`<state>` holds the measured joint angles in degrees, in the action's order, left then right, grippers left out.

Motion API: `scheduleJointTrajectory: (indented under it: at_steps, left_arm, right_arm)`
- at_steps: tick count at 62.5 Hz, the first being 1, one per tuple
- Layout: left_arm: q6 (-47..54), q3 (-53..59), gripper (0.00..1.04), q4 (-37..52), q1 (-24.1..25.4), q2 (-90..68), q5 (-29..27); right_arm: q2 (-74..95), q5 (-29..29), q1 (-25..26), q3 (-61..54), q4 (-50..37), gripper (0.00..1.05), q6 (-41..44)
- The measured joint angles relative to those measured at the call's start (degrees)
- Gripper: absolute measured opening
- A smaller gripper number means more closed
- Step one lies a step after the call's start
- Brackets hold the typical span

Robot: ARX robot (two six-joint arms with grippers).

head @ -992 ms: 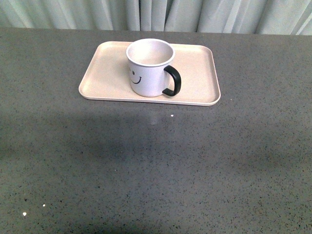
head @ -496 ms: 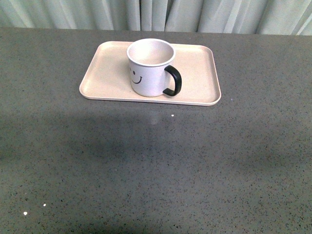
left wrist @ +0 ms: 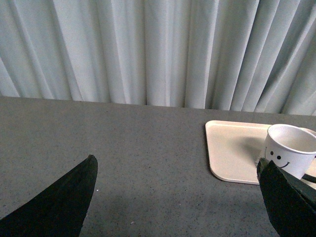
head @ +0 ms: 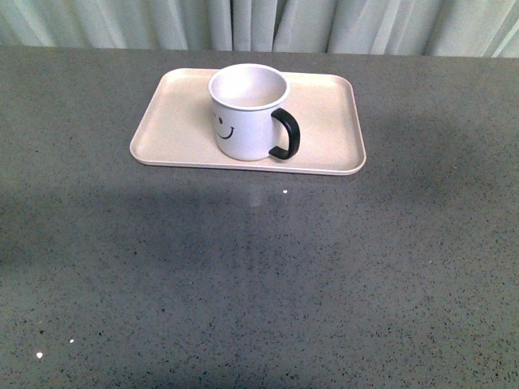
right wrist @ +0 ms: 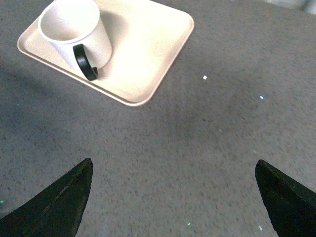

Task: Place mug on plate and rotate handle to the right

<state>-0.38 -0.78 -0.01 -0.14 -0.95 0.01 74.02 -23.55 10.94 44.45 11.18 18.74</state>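
Observation:
The white mug (head: 246, 111) with a black smiley face stands upright on the cream-pink plate (head: 328, 121), near its middle. Its black handle (head: 286, 134) points to the right and slightly toward me. Neither arm shows in the front view. My left gripper (left wrist: 177, 190) is open over bare table, well away from the mug (left wrist: 290, 155) and plate (left wrist: 232, 150). My right gripper (right wrist: 173, 190) is also open, empty, with the mug (right wrist: 79, 37), handle (right wrist: 85, 63) and plate (right wrist: 148, 49) some way ahead of it.
The grey speckled table (head: 259, 275) stretches around the plate. Pale pleated curtains (head: 259, 24) hang along its far edge, close behind the plate.
Almost nothing: the mug and plate sit a few pixels further left in the front view, with no arm near them.

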Motion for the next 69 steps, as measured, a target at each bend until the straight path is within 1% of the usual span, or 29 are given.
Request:
scheduleJointTrajectory:
  at_steps: [3, 8, 10, 13, 25, 39, 62, 66, 69]
  left_arm:
    - [0.0, 0.0, 0.95, 0.0, 0.0, 0.0, 0.02]
    - [0.0, 0.0, 0.95, 0.0, 0.0, 0.0, 0.0]
    - [0.0, 0.0, 0.95, 0.0, 0.0, 0.0, 0.0]
    - [0.0, 0.0, 0.95, 0.0, 0.0, 0.0, 0.0]
    - [0.0, 0.0, 0.95, 0.0, 0.0, 0.0, 0.0]
    - [0.0, 0.0, 0.95, 0.0, 0.0, 0.0, 0.0]
    - [0.0, 0.0, 0.95, 0.0, 0.0, 0.0, 0.0]
    - [0.0, 0.0, 0.95, 0.0, 0.0, 0.0, 0.0]
    - [0.0, 0.0, 0.95, 0.0, 0.0, 0.0, 0.0]
  right_arm:
    - [5.51, 0.52, -2.69, 4.15, -0.24, 0.96, -1.6]
    - [17.75, 3.3, -8.79, 15.08, -1.29, 0.96, -5.84]
    - [22.4, 5.57, -11.19, 19.96, -1.2, 0.96, -7.06]
    - [27.74, 7.28, -13.64, 25.57, 0.11, 0.96, -8.5]
    - [41.11, 10.99, -19.06, 39.06, 4.76, 0.96, -11.69]
    - [47.39, 12.94, -23.08, 45.83, 7.3, 0.96, -12.7]
    - [54.45, 15.06, -24.52, 53.94, 10.97, 0.95, -14.1]
    - [55.04, 15.04, -24.81, 54.64, 11.45, 0.93, -14.36]
    - [55.6, 14.99, -25.03, 55.45, 12.02, 0.89, -14.8]
